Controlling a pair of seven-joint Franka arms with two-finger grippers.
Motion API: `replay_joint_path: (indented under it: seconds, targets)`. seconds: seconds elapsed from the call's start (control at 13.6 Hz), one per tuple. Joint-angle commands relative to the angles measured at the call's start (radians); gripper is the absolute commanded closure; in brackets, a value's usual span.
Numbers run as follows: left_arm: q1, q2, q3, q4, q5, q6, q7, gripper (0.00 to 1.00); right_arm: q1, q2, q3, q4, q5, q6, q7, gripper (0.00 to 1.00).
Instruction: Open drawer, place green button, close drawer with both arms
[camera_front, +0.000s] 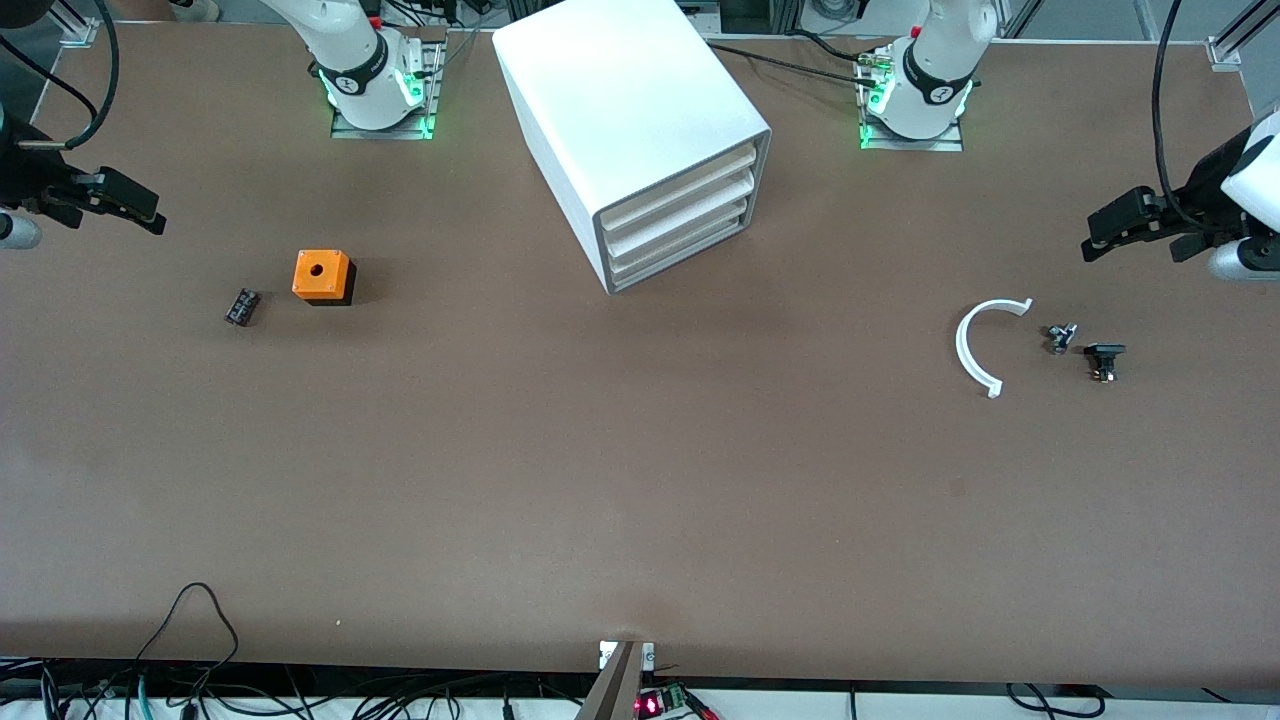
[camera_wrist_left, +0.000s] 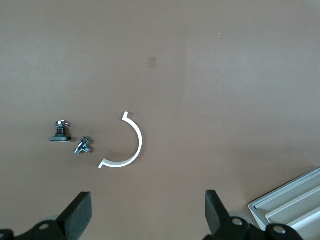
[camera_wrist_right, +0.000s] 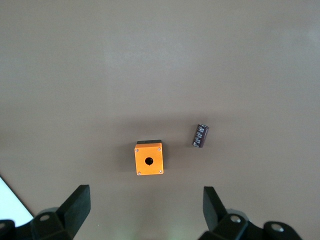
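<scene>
The white cabinet (camera_front: 630, 120) stands at the back middle of the table with all three drawers shut. The drawer (camera_front: 682, 251) is the lowest one. The button (camera_front: 1061, 337) is a tiny dark and silvery part lying near the left arm's end, also in the left wrist view (camera_wrist_left: 83, 146); its green cap barely shows. My left gripper (camera_front: 1135, 245) hangs open and empty above the table near that end, fingers (camera_wrist_left: 80, 212) wide apart. My right gripper (camera_front: 105, 212) hangs open and empty at the right arm's end, fingers (camera_wrist_right: 77, 205) wide apart.
A white curved strip (camera_front: 975, 345) and a tiny black part (camera_front: 1104, 360) lie beside the button. An orange cube with a round hole (camera_front: 323, 276) and a small black part (camera_front: 241, 306) lie toward the right arm's end. Cables run along the front edge.
</scene>
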Motion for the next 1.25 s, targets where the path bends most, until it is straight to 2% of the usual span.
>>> replay_joint_path:
  seconds: [0.0,0.51,1.18]
  targets:
    - [0.001,0.005,-0.002,0.008,0.025,0.006,0.048,0.0,-0.001,-0.024,0.0,-0.018,0.003,0.0,0.003,0.0]
    - [0.066,0.02,0.001,0.009,0.025,0.037,0.104,0.0,-0.001,-0.022,0.0,-0.015,0.001,0.003,0.003,0.0]
    - [0.069,0.022,0.0,0.009,0.025,0.037,0.104,0.0,-0.001,-0.022,0.0,-0.012,0.001,0.005,0.003,0.0]
